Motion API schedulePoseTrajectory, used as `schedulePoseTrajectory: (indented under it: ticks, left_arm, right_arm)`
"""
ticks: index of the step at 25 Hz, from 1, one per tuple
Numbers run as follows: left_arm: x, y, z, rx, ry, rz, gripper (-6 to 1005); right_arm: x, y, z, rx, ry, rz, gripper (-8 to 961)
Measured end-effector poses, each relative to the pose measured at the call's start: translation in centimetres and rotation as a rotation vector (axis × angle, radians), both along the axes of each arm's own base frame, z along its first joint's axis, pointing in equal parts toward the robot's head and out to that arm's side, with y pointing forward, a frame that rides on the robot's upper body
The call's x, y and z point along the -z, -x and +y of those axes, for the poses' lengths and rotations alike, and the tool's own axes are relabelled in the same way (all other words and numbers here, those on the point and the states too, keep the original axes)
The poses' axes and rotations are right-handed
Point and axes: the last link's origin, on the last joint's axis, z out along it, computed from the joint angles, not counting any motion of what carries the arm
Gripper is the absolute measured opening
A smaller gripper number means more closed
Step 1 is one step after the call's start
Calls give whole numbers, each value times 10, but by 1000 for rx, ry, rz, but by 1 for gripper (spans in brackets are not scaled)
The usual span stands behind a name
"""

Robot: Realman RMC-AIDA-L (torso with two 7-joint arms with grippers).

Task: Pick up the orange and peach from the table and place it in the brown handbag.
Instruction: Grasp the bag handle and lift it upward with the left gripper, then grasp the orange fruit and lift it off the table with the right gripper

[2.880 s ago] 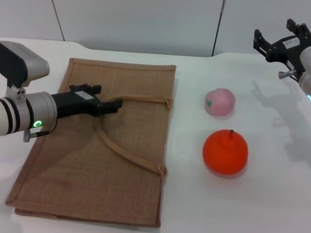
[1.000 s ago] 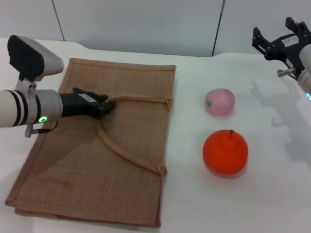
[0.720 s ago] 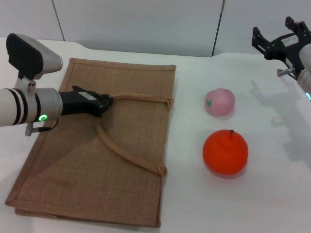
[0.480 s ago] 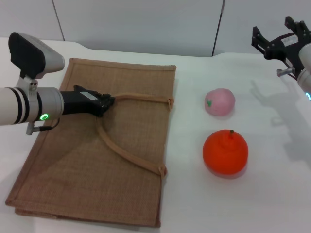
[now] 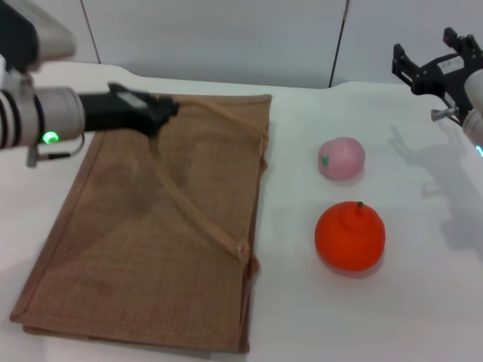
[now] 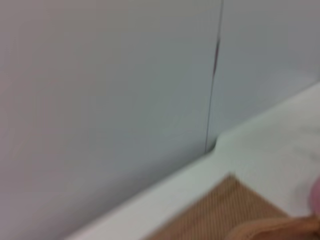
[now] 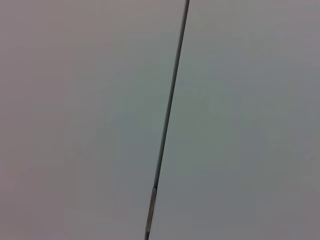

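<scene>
Jute brown handbag point(image 5: 151, 249)'s handle point(image 5: 198, 109) is clamped in left gripper point(image 5: 164, 111)'s jaws; right gripper point(image 5: 432, 66)'s apart.

A white table point(image 5: 392, 317) fills the lower part of the head view, its far edge meeting a pale grey panelled wall point(image 5: 226, 38). Thin dark vertical seams point(image 5: 339, 41) split that wall into panels, and one seam point(image 6: 212, 85) runs down to the table's far edge in the left wrist view. Soft shadows point(image 5: 445, 196) lie on the table near its right end.
</scene>
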Motion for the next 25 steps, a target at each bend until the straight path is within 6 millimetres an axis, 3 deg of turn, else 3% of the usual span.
schedulePoseTrajectory:
  ticks: [5,8,9,13,25]
  left_arm:
    - [-41,-31,-11,82,-39,-15,94]
    - [-53,-42,-17,100,-55,-1,94]
    - [-68,-59,-25,124,-81,36,94]
    - [-94,-92,-40,182,-102,86,95]
    - [-139,-136,-74,249,-173,147,95]
  right_arm:
    - [3,-1,0,18,17,-5,881]
    - [3,-2,0,20,17,-5,881]
    - [3,-3,0,22,16,-6,881]
    - [2,-5,0,29,16,-9,881]
    - [9,-1,-3,22,43,-9,881]
